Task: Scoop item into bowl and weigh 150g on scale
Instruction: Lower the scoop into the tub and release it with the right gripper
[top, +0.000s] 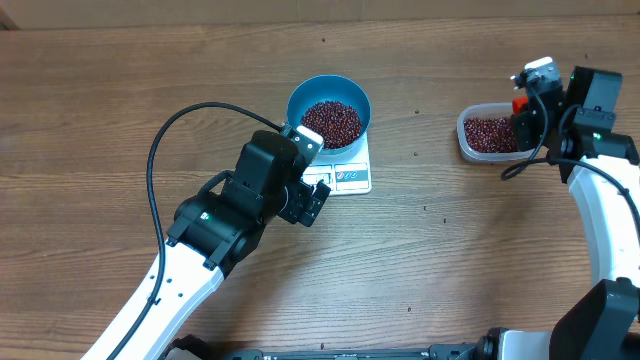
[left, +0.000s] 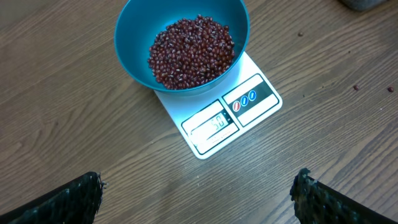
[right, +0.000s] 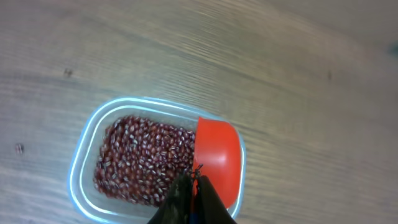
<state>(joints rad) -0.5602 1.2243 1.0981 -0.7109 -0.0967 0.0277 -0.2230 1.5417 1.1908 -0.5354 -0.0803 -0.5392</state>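
Gripping the stem of a red scoop (right: 217, 158), the right gripper (right: 191, 198) has its jaws clamped tight. The scoop sits at the right end of a clear tub (right: 84, 168). Its cup shows bare red, with no beans visible in it. Whether it touches the beans in the tub cannot be told. The tub is mostly covered with them.

Across the table (top: 100, 100), the left gripper (top: 314, 204) hangs just in front of the scale (left: 180, 102) with its jaws spread wide and nothing between them. It does not touch the scale.

Beyond it, the blue bowl (left: 134, 37) stands on the far part of the scale, holding a good heap of beans (left: 191, 51). The display (left: 214, 124) is lit. Its last digits look like a five and a zero, and a leading digit is too faint to read.

The step seems to be topping up or finishing the weighing. If more is needed, the scoop should dig shallow and take only a little. It should travel level to the bowl and tip slowly over the middle so that nothing bounces out. A pause after each small pour lets the reading settle. The left arm should stay off the scale, since any touch would spoil the weight. A few loose beans already lie on the table to the right.
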